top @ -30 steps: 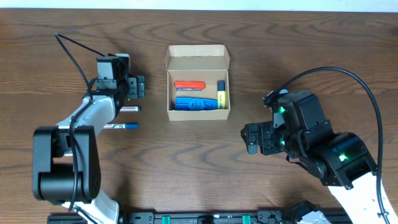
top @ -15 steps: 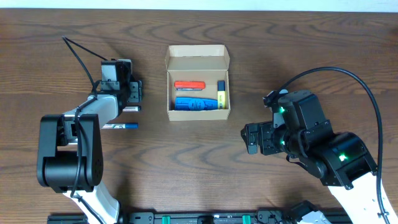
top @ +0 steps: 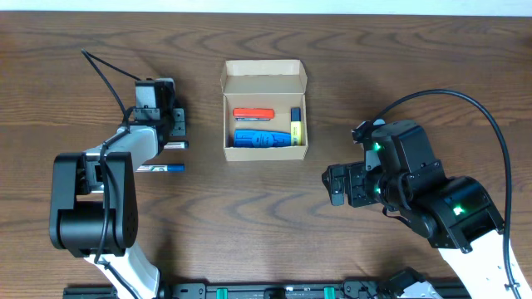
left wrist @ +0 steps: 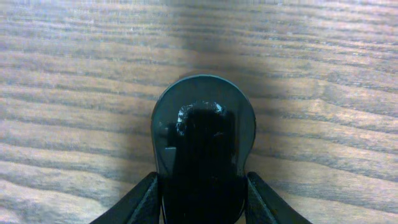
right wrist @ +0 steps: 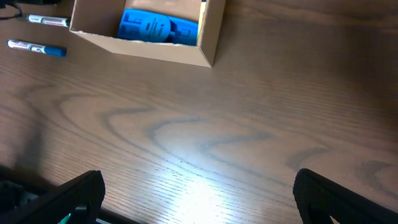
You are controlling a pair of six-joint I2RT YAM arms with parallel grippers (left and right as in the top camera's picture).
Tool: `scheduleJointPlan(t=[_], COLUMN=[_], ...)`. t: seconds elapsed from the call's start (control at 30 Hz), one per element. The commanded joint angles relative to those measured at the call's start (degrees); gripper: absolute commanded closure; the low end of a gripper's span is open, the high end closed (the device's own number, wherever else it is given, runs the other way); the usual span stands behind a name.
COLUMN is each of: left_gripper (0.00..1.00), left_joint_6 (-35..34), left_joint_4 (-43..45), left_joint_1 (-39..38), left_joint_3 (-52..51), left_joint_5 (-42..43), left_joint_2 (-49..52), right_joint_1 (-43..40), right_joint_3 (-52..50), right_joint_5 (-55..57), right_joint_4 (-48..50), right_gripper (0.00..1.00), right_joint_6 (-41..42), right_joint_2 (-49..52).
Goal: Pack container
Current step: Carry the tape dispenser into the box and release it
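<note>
The container is a tan cardboard box with its flap lid open at the back. A red item, a blue item and a yellow highlighter lie inside. My left gripper is left of the box, low over the table. In the left wrist view its jaws press both sides of a dark rounded object. My right gripper hangs open with nothing between its fingers, right of and nearer than the box.
A white marker lies just in front of the left gripper, and a blue-capped marker lies nearer still. Both show in the right wrist view, the white marker behind the blue-capped one. Bare wood stretches in front of the box.
The left gripper's jaws have narrowed onto the dark rounded object, and the left arm has shifted slightly. The right arm has not moved.
</note>
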Motion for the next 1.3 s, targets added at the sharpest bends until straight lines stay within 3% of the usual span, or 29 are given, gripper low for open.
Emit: scheduleJointPlan(t=[0.0, 0.33, 0.57, 0.73, 0.93, 1.27], left_gripper=[0.62, 0.72, 0.72, 0.66, 0.66, 0.65], left_joint_6=[-0.2, 0.8, 11.8, 23.5, 31.0, 42.1], left_joint_4=[-0.5, -11.8, -19.9, -27.3, -31.4, -26.4], left_joint_1=[0.1, -0.9, -7.6, -15.9, -21.4, -21.7], left_joint_3=[2.8, 8.9, 10.6, 10.6, 10.6, 10.6], left_joint_5=[-0.8, -0.3, 5.3, 10.2, 15.4, 22.3], left_joint_2=[0.7, -6.6, -22.2, -29.7, -27.9, -16.0], right_joint_1=[0.0, 0.0, 0.0, 0.0, 0.0, 0.0], right_joint_3=[0.0, 0.0, 0.0, 0.0, 0.0, 0.0], right_joint_5=[0.2, 0.2, 0.2, 0.2, 0.2, 0.2], right_joint_4=[-0.1, -0.1, -0.1, -0.1, -0.1, -0.1], right_gripper=[0.01, 0.01, 0.01, 0.01, 0.01, 0.01], right_joint_6=[-0.4, -0.4, -0.4, -0.4, -0.4, -0.4], right_joint_2=[-0.1, -0.1, -0.1, -0.1, -0.1, -0.1])
